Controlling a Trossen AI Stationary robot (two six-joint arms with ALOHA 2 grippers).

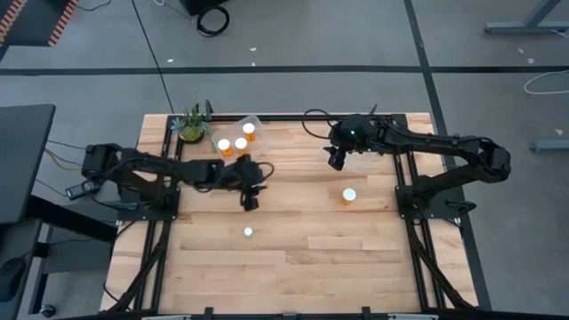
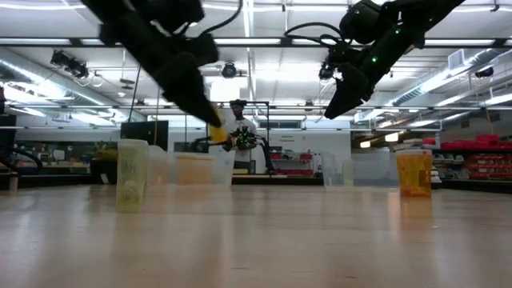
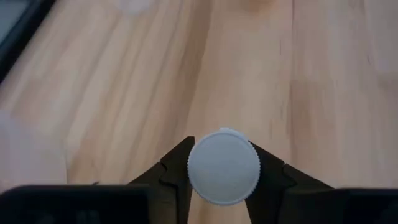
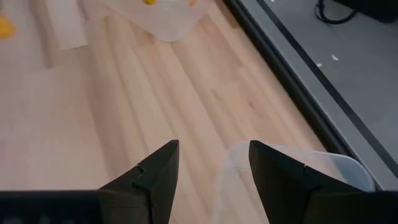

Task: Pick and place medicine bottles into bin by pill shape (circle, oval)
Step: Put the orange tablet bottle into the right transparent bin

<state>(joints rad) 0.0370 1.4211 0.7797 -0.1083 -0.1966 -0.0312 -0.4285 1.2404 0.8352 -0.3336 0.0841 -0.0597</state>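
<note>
High view: three bottles in the clear bin (image 1: 238, 133), two loose on the worktop (image 1: 293, 258), at (image 1: 349, 196) and (image 1: 248, 232).

Left wrist view: left hand (image 3: 224, 171) grasps one white-capped bottle (image 3: 224, 167).

Right wrist view: right hand (image 4: 213, 163) released, over a second clear bin (image 4: 283, 180).

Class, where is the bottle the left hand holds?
In the high view, the held bottle sits in the left hand, left of table centre, near the bin.
</note>
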